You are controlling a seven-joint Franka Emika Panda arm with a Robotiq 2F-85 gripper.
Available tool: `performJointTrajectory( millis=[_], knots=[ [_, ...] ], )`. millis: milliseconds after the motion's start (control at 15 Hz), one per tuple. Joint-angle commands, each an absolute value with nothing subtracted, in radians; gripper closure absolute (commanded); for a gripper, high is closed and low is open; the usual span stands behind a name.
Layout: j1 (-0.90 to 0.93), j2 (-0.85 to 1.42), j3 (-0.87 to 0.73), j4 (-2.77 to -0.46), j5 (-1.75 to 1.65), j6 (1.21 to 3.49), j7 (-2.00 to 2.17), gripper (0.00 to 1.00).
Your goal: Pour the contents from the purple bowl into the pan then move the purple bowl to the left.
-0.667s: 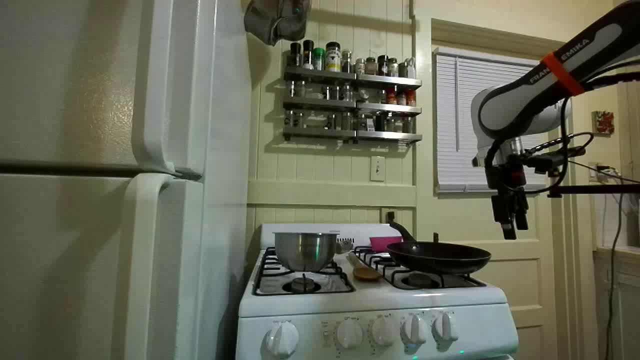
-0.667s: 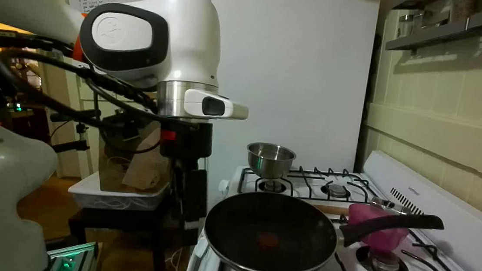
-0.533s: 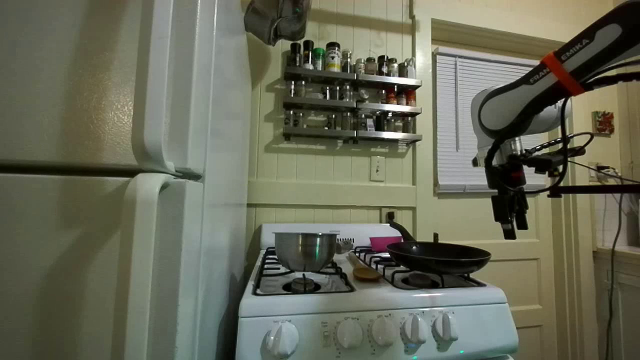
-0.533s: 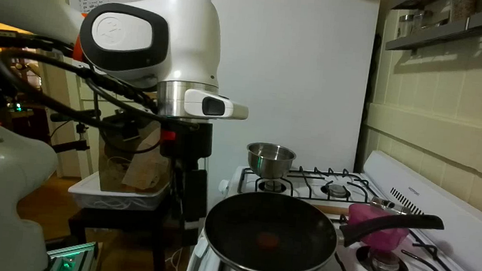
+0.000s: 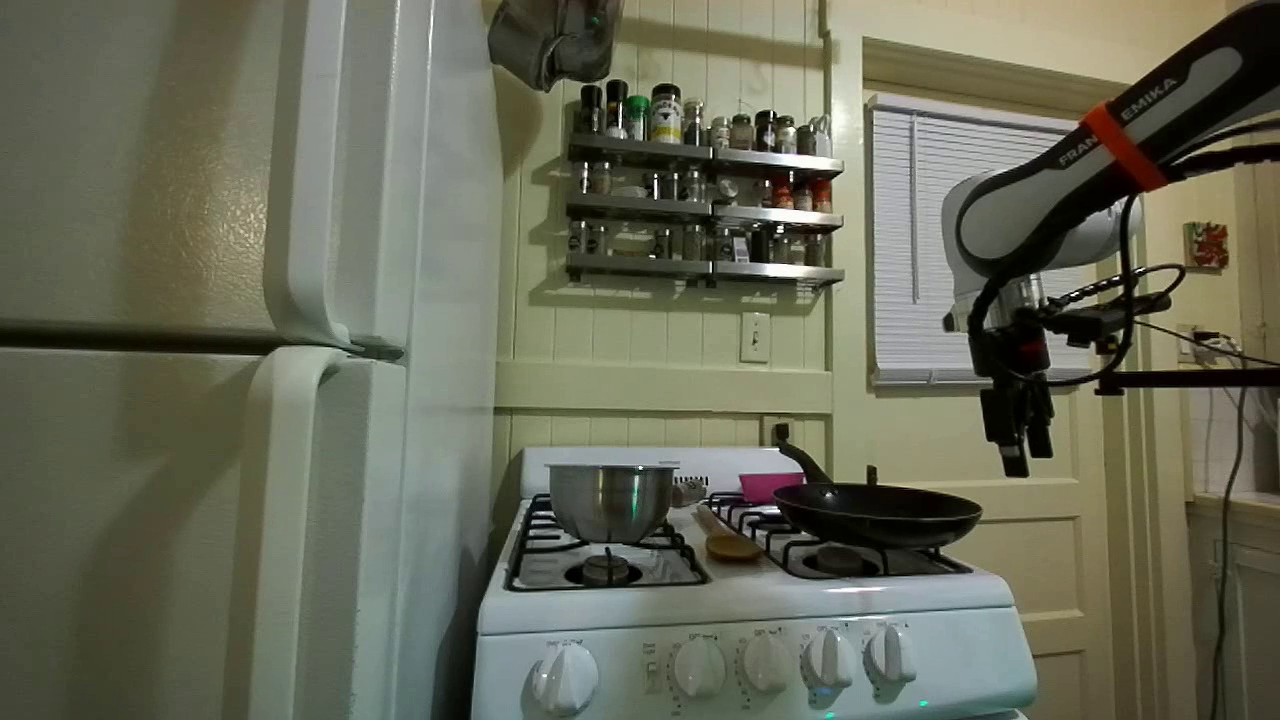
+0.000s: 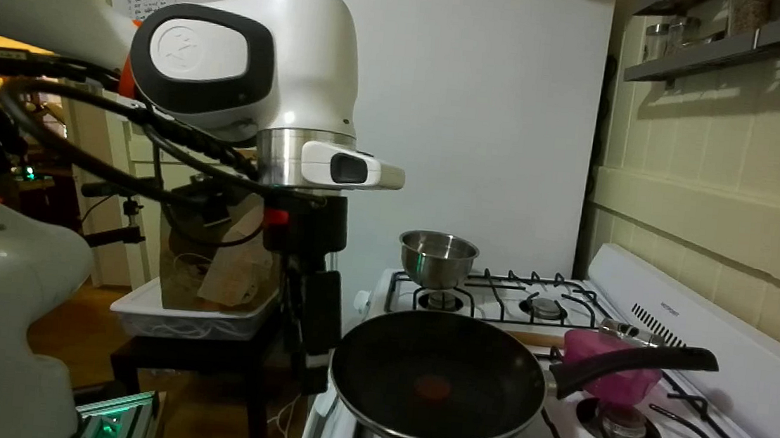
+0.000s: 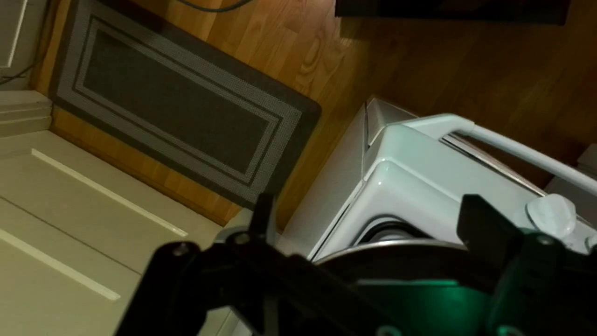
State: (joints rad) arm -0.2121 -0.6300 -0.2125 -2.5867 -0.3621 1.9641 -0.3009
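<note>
If you sweep your spread, empty gripper (image 7: pixel 371 212) low toward the purple bowl (image 5: pixel 766 488), across the pan (image 6: pixel 441 364) from it, you could clip the pan's handle (image 6: pixel 632 361) and tip the bowl before pouring.

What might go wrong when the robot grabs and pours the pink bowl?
The handle of the pan crosses in front of the purple bowl in an exterior view, so the open gripper might bump it and swing the pan. The wooden spoon nearby might get knocked. The pan is shallow, so pouring fast might spill.
</note>
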Motion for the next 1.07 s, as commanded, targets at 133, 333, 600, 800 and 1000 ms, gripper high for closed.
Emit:
performJointTrajectory(
  millis=[133, 333, 600, 800, 1000],
  knots=[
    [-0.153, -0.431, -0.244, -2.387, -0.323, 2.110, -0.348, 0.00],
    [-0.117, -0.286, -0.250, -2.227, -0.264, 2.167, -0.399, 0.00],
    [-0.085, -0.093, -0.256, -2.017, -0.111, 2.166, -0.556, 0.00],
    [-0.102, 0.041, -0.232, -1.871, -0.001, 2.133, -0.662, 0.00],
    [-0.134, 0.153, -0.199, -1.753, 0.075, 2.121, -0.756, 0.00]
  ],
)
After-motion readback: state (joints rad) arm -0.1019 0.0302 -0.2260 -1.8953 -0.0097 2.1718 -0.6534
